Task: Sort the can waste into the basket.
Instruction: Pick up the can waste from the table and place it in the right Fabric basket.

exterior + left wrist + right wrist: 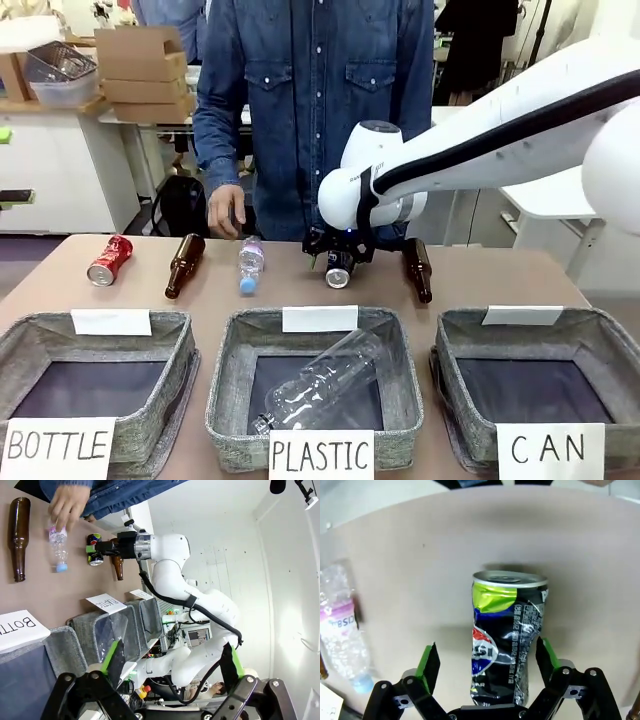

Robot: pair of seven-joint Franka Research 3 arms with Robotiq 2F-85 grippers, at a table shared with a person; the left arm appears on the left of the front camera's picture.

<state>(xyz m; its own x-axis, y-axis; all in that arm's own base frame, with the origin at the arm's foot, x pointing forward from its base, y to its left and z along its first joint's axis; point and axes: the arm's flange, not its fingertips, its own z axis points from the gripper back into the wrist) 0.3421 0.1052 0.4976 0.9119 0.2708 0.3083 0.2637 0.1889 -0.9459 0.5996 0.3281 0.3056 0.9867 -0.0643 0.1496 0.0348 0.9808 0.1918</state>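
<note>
The dark blue-black can [338,272] lies on its side at the table's far middle. In the right wrist view this can [507,640] is dented, between my right gripper's [487,656] spread green-padded fingers [428,661], which stand open around it. The right arm reaches in from the right, with its gripper [337,258] down at the can. The red can [108,260] lies far left. The "CAN" basket [470,345] stands at the front right with nothing in it. My left gripper [172,662] hangs open in the air, holding nothing.
A brown bottle [184,265], a small plastic bottle [250,265] and a second brown bottle [418,270] lie along the far side. A person's hand [228,210] rests near the plastic bottle. The "PLASTIC" basket [232,350] holds a clear bottle; the "BOTTLE" basket [180,345] stands left.
</note>
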